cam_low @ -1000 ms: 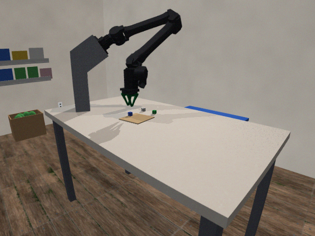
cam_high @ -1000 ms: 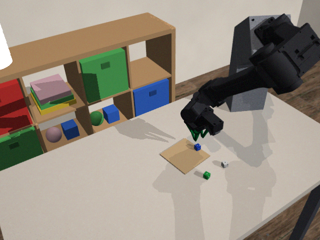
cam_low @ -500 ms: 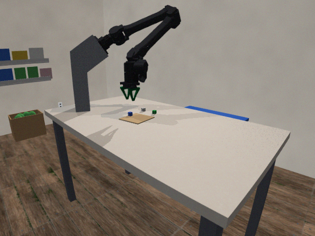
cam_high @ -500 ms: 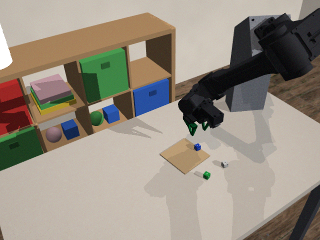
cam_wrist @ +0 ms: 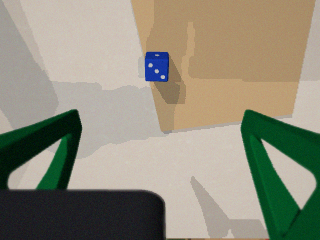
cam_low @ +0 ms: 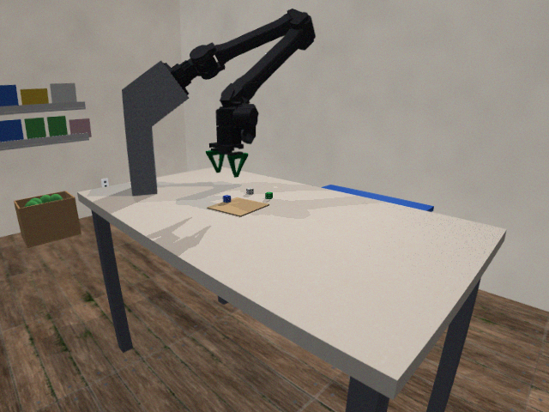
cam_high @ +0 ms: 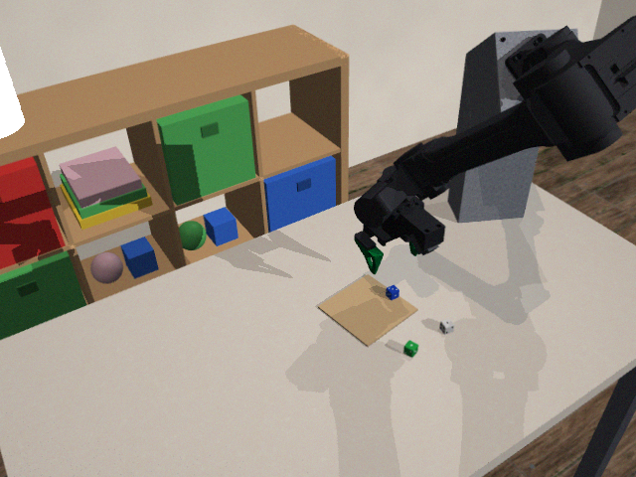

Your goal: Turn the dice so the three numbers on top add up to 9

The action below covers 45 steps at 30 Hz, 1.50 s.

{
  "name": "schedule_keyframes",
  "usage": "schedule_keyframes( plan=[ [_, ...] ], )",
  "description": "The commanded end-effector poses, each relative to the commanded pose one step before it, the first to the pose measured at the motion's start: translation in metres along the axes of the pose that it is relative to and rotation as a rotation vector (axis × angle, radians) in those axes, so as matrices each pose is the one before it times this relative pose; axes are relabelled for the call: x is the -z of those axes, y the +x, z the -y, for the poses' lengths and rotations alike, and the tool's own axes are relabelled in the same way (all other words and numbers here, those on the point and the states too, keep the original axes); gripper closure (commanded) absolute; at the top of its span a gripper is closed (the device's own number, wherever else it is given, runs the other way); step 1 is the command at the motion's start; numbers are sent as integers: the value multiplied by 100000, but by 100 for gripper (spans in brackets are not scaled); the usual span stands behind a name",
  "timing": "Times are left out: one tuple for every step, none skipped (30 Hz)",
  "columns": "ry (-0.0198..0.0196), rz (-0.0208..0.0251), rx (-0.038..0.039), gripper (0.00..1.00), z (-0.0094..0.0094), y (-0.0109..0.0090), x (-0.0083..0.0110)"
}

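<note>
Blue on the mat, two dice to bring over

Fingers: green, spread wide, holding nothing, hanging above the counter near the mat. Blue die: sitting on the mat, close to its edge; whether it is lying fully inside, cannot tell. White die: resting on the counter, off the mat. Green die: likewise, just beside a mat corner. Step in hand: apparently placing and turning dice one by one, the blue possibly needing a nudge inward. Next move: probably travelling to white or green, lowering with fingers astride, keeping clear of the mat's edge.
</note>
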<state>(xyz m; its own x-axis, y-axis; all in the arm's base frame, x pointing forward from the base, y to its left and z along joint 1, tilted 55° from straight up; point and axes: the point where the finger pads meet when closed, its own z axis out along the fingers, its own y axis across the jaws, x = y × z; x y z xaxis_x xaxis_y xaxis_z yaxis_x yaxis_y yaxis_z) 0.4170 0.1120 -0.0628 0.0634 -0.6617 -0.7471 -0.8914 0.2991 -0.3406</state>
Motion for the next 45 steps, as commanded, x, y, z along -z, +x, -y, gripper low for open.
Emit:
schedule_keyframes(
  plan=[
    [3155,-273,59,0,887,318,1171],
    [0,0,0,0,0,0,0],
    [0,0,0,0,0,0,0],
    [0,0,0,0,0,0,0],
    [0,0,0,0,0,0,0],
    [39,-6,-167,0,-25,42,-41],
    [-167,-200,-1349,0,-252,279,-230],
    [-1464,-428,-1368,0,-725,255,-506],
    [-2103,784,1257,0,-810,-725,-825],
    [-74,-31,-346,0,-187,20,-218],
    [-68,-27,-316,0,-173,19,-195],
    [-51,-21,-230,0,-127,14,-137],
    [-31,-13,-118,0,-67,8,-65],
    [-39,44,-30,0,-23,-6,-10],
    [-49,72,-11,66,-15,-11,2],
    [-14,2,-10,66,-9,1,2],
    [1016,502,1063,66,471,-450,207],
    [736,64,190,66,294,-64,182],
    [419,-180,-301,66,133,149,126],
    [0,0,0,66,0,0,0],
    [0,0,0,66,0,0,0],
    [-1005,-506,-1052,66,-273,149,14],
    [-4,8,334,66,-1,-2,0],
    [-1,0,94,66,0,0,0],
    [1,0,1,66,0,0,0],
    [0,0,0,66,0,0,0],
    [0,0,0,66,0,0,0],
    [0,0,0,66,0,0,0],
    [0,0,0,66,0,0,0],
    [0,0,0,66,0,0,0],
    [0,0,0,66,0,0,0],
    [0,0,0,66,0,0,0],
    [0,0,0,66,0,0,0],
    [0,0,0,66,0,0,0],
    [0,0,0,66,0,0,0],
    [0,0,0,66,0,0,0],
    [0,0,0,66,0,0,0],
    [0,0,0,66,0,0,0],
    [0,0,0,66,0,0,0],
    [0,0,0,66,0,0,0],
    [0,0,0,66,0,0,0],
    [0,0,0,66,0,0,0],
    [0,0,0,66,0,0,0],
    [0,0,0,66,0,0,0],
    [0,0,0,66,0,0,0]
  ],
)
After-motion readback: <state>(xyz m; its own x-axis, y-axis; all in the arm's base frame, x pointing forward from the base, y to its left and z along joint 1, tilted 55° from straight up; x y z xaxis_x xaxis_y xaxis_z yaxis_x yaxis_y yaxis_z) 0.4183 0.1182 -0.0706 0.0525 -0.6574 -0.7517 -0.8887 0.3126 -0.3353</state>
